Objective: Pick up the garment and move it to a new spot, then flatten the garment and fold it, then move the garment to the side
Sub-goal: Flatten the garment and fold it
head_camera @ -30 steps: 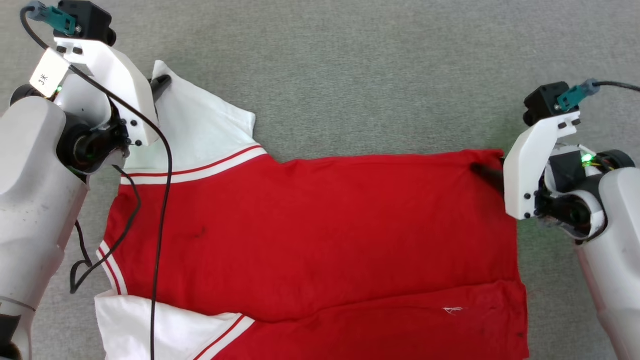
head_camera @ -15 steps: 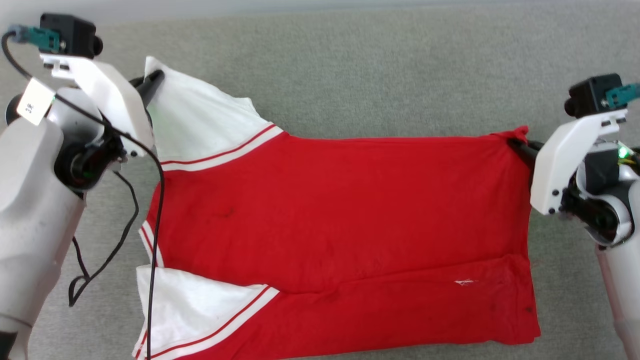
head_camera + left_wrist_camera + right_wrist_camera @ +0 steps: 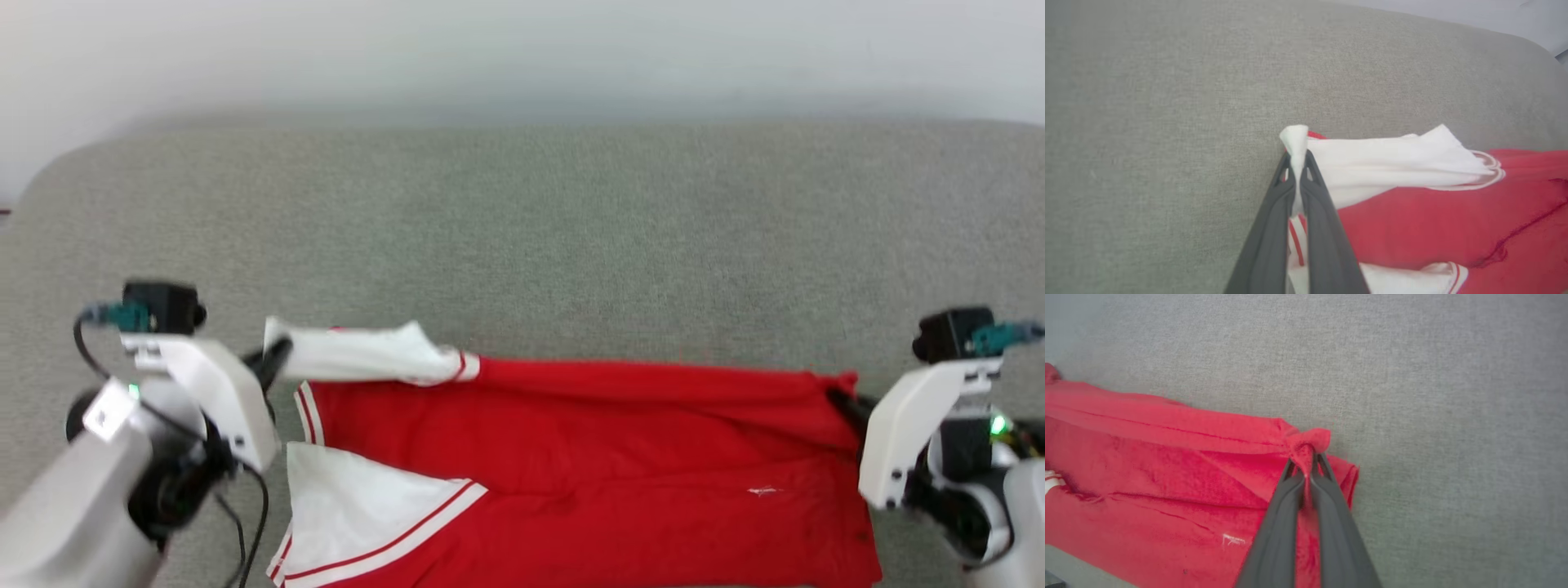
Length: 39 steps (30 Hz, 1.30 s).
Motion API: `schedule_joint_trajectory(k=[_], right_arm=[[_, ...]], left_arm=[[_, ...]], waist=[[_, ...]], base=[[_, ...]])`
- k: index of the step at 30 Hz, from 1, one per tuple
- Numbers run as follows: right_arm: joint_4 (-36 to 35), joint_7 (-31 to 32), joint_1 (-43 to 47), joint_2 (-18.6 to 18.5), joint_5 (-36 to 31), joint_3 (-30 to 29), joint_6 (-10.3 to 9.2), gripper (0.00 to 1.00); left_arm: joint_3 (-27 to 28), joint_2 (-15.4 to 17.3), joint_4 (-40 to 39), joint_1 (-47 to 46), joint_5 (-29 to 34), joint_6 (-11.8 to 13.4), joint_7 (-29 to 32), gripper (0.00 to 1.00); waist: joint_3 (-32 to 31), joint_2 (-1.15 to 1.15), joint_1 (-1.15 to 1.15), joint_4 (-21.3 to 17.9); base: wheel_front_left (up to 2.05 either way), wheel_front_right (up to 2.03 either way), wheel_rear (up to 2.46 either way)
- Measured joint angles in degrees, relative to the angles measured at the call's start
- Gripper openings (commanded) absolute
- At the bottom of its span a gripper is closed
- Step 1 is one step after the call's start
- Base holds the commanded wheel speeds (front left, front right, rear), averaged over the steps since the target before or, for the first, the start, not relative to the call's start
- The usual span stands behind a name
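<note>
The garment [image 3: 612, 441] lies on the table [image 3: 522, 229] (near side).

The left arm [image 3: 212, 400] and right arm [image 3: 906, 425] reach forward, well apart, each with jaws clamped on the garment [image 3: 612, 441].

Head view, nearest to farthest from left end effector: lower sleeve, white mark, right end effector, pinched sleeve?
1. Pinched sleeve, in left end effector, upper left.
2. Lower sleeve, just below.
3. White mark, lower right.
4. Right end effector, far right.
</note>
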Motion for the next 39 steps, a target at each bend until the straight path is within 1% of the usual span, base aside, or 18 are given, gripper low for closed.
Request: schedule_joint_trajectory(k=[4, 8, 12, 13, 14, 15, 16, 19, 22, 25, 27, 28, 31, 34, 39], right_arm=[[-0.5, -2.0, 5.0, 1.2, 0.5, -0.8, 0.0, 0.0], [-0.4, -4.5, 9.5, 2.2, 0.5, -2.6, 0.01, 0.0], [0.3, -6.7, 12.5, 3.4, 0.2, -4.0, 0.01, 0.0], [0.4, -7.2, 13.2, 3.7, 0.2, -4.2, 0.01, 0.42], [0.5, -8.2, 13.9, 4.0, 0.1, -4.4, 0.0, 1.0], [0.5, -9.0, 14.4, 4.4, 0.0, -4.5, 0.0, 1.0], [0.6, -9.7, 14.9, 4.8, 0.0, -4.6, 0.0, 1.0], [-0.5, -13.9, 16.0, 5.9, -0.5, -5.1, 0.0, 1.0], [-2.3, -17.6, 17.0, 6.9, -1.2, -5.5, 0.0, 1.0], [-4.5, -19.3, 17.4, 7.6, -1.8, -5.9, 0.0, 1.0], [-6.1, -19.9, 17.3, 7.6, -2.7, -6.3, 0.0, 1.0], [-6.7, -19.6, 17.2, 7.6, -2.9, -6.7, 0.0, 1.0], [-7.8, -17.4, 16.8, 7.3, -3.4, -8.2, 0.0, 1.0], [-7.9, -13.9, 16.4, 6.0, -3.9, -10.2, 0.0, 1.0], [-8.4, -8.1, 15.1, 3.7, -4.6, -10.8, 0.0, 1.0]], left_arm=[[0.0, 1.4, -4.4, 7.8, -1.5, 3.4, -0.7, 0.0], [-0.7, 1.3, -7.6, 15.4, -3.6, 5.9, -0.8, 0.0], [-0.9, 0.3, -8.2, 19.7, -5.1, 7.1, -1.9, 0.0], [-0.9, -0.3, -8.2, 20.3, -5.2, 7.2, -2.5, 0.0], [-0.9, -0.9, -8.1, 20.7, -5.7, 7.1, -2.6, 0.12], [-1.3, -1.4, -7.9, 20.9, -5.9, 7.0, -2.6, 0.46], [-1.6, -1.9, -7.7, 21.1, -5.7, 7.0, -3.0, 1.0], [-1.6, -3.3, -6.8, 21.0, -4.6, 6.4, -5.5, 1.0], [-1.6, -4.3, -6.5, 20.0, -2.8, 6.6, -8.4, 1.0], [-1.4, -4.8, -7.7, 19.8, -0.9, 7.4, -11.5, 1.0], [-1.0, -4.8, -8.8, 19.6, 0.9, 8.6, -14.0, 1.0], [-0.8, -4.7, -9.5, 19.3, 1.4, 9.0, -15.0, 1.0], [0.1, -4.7, -11.6, 18.9, 3.9, 11.3, -18.5, 1.0], [0.8, -5.0, -13.9, 18.6, 6.6, 13.4, -22.5, 1.0], [2.1, -5.6, -18.1, 18.5, 12.1, 16.5, -25.9, 1.0]], waist=[[-2.4, 0.0, 0.0, 0.8], [-4.1, 0.0, 0.0, 1.6], [-4.8, 0.0, 0.0, 2.0], [-4.8, 0.0, 0.0, 2.1], [-4.9, 0.0, -0.01, 2.2], [-4.9, 0.0, 0.0, 2.2], [-4.9, 0.0, 0.0, 2.3], [-5.0, 0.0, 0.0, 2.5], [-5.4, 0.0, 0.0, 2.5], [-6.0, 0.0, 0.0, 2.2], [-6.3, 0.0, 0.0, 1.8], [-6.4, 0.0, 0.0, 1.7], [-6.9, 0.0, 0.0, 1.4], [-7.2, 0.0, 0.0, 1.5], [-6.9, 0.0, 0.0, 1.7]], base=[[0.0, 0.0, 0.0], [0.0, 0.0, 0.0], [0.0, 0.0, 0.0], [0.0, 0.0, 0.0], [0.0, 0.0, 0.0], [0.0, 0.0, 0.0], [0.0, 0.0, 0.0], [0.0, 0.0, 0.0], [0.0, 0.0, 0.0], [0.0, 0.0, 0.0], [0.0, 0.0, 0.0], [0.0, 0.0, 0.0], [0.0, 0.0, 0.0], [0.0, 0.0, 0.0], [0.0, 0.0, 0.0]])
